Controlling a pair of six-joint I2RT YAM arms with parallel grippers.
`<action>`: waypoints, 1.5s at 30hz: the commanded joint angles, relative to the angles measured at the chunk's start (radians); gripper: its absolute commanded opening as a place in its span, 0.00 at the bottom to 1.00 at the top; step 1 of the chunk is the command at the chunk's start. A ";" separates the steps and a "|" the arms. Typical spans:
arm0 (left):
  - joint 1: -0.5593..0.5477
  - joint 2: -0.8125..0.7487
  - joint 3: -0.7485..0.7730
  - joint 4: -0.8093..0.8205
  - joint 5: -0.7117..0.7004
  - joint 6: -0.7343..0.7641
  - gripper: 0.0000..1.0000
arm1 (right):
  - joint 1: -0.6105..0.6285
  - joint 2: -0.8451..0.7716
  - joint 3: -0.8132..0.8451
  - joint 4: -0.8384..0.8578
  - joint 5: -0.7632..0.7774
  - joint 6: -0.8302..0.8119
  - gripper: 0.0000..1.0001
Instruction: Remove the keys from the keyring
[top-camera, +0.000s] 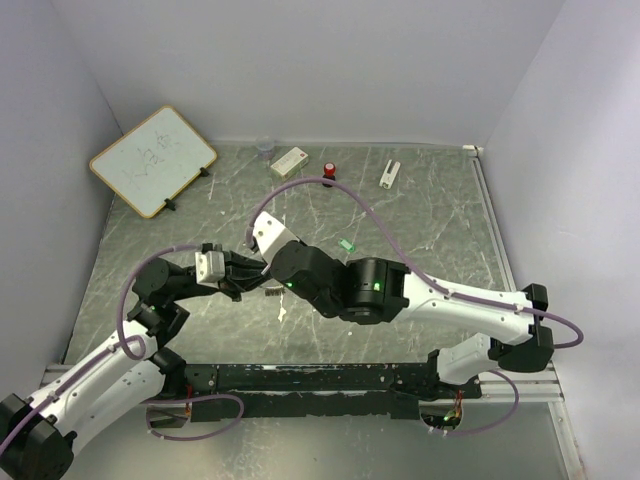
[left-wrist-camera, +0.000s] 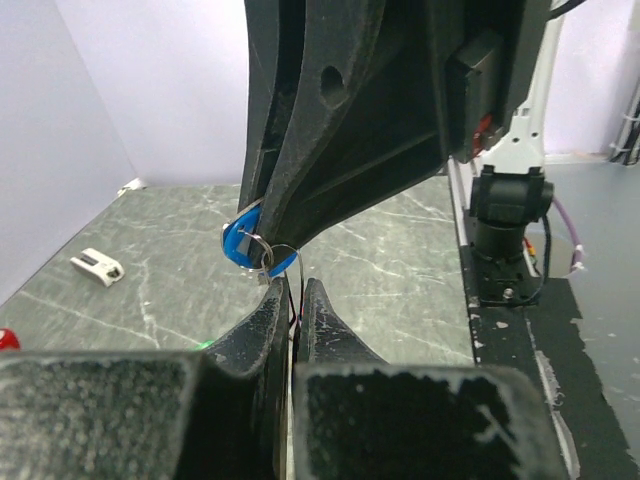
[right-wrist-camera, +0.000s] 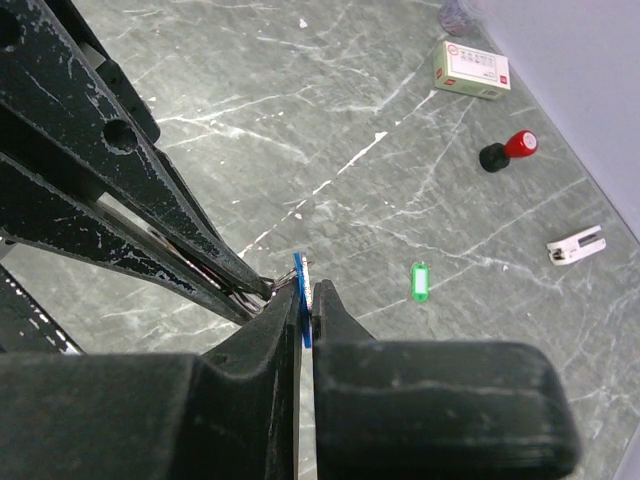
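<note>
Blue key (right-wrist-camera: 299, 275) pinched by right gripper (right-wrist-camera: 305, 296), keyring (left-wrist-camera: 285, 248) by left gripper (left-wrist-camera: 293, 290) — wire judged springy, slippery, best gripped beside key.

Crowded at mid-table, roomy to the right.

My 2 grippers meet tip to tip over the middle: my left gripper (left-wrist-camera: 293, 292) pinched on the keyring (left-wrist-camera: 272, 252), my right gripper (right-wrist-camera: 305, 297) clamped on the blue key (left-wrist-camera: 238, 245). Each one's fingers block the other's path there. A purple cable (top-camera: 330, 181) arches across the far middle. Along the back stand a whiteboard (top-camera: 152, 160), a white box (top-camera: 289, 161), a red-capped knob (top-camera: 328, 172) and a white clip (top-camera: 389, 173). The green key (top-camera: 347, 244) lies alone, and bare table (top-camera: 450, 230) to its right leaves me passing room.
</note>
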 joint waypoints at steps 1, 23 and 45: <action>-0.019 -0.017 -0.005 0.167 0.242 -0.090 0.07 | -0.050 -0.031 -0.039 0.084 0.028 -0.021 0.00; -0.018 0.003 -0.014 0.412 0.263 -0.262 0.07 | -0.068 -0.053 -0.217 0.192 -0.184 -0.028 0.00; -0.019 0.017 0.005 0.290 0.230 -0.145 0.07 | -0.060 -0.105 -0.083 -0.058 -0.072 0.081 0.17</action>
